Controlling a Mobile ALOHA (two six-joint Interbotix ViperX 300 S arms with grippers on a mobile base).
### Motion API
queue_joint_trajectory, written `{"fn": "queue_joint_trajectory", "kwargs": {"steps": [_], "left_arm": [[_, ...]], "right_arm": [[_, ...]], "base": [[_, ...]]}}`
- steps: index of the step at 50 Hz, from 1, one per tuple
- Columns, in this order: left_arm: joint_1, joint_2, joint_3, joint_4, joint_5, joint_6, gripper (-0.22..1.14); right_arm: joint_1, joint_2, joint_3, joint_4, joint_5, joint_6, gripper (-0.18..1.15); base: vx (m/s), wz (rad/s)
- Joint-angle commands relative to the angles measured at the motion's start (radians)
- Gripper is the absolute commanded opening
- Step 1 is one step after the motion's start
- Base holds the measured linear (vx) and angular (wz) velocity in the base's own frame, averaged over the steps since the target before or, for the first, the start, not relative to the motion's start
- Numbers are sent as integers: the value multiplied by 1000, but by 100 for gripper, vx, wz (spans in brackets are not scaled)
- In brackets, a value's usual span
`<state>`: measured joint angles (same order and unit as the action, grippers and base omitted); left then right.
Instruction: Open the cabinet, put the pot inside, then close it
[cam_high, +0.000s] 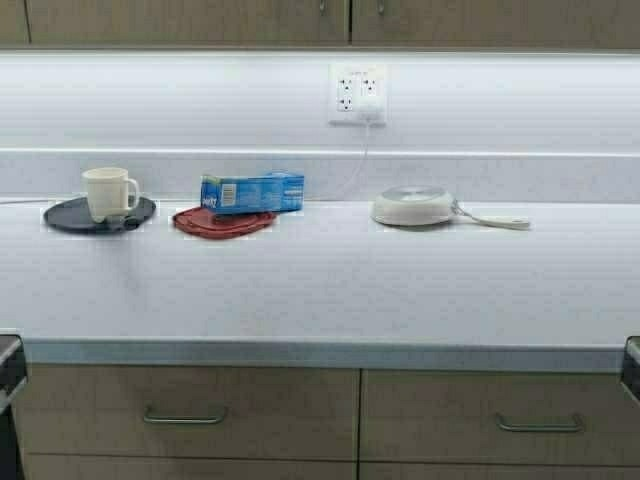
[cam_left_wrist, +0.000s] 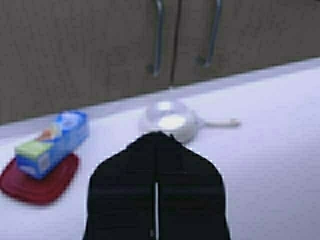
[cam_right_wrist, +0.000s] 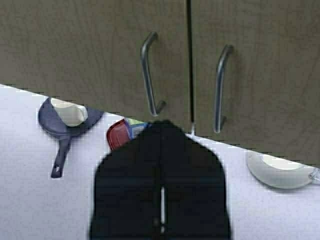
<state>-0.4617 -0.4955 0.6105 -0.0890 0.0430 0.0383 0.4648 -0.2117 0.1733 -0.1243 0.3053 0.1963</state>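
The cabinet (cam_high: 200, 20) hangs above the counter with both tan doors shut; only its lower edge shows in the high view. Both wrist views show its doors (cam_left_wrist: 75, 50) (cam_right_wrist: 90, 45) and the two vertical metal handles (cam_left_wrist: 159, 35) (cam_right_wrist: 148, 75). The black two-handled pot is out of view. My left gripper (cam_left_wrist: 156, 136) is shut and empty, held over the counter. My right gripper (cam_right_wrist: 161, 124) is shut and empty too. Both arms sit low at the sides, before the counter's front edge.
On the counter (cam_high: 320, 280) stand a white mug (cam_high: 108, 192) in a dark long-handled pan (cam_high: 70, 215), a blue box (cam_high: 252, 192) on a red lid (cam_high: 222, 224), and a cream frying pan (cam_high: 412, 206). A wall outlet (cam_high: 357, 93) is behind. Base drawers (cam_high: 185, 412) lie below.
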Motion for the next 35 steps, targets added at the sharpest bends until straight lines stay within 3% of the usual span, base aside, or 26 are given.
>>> {"fn": "queue_joint_trajectory", "kwargs": {"steps": [1, 18, 35], "left_arm": [[2, -28, 0, -2, -8, 0, 3], [0, -21, 11, -2, -18, -3, 3], [2, -2, 17, -2, -26, -2, 4]], "right_arm": [[15, -126, 66, -2, 23, -2, 7], [20, -385, 380, -2, -12, 2, 7], [20, -405, 402, -2, -32, 3, 7]], "base": [[5, -1], [4, -1], [0, -1]]}}
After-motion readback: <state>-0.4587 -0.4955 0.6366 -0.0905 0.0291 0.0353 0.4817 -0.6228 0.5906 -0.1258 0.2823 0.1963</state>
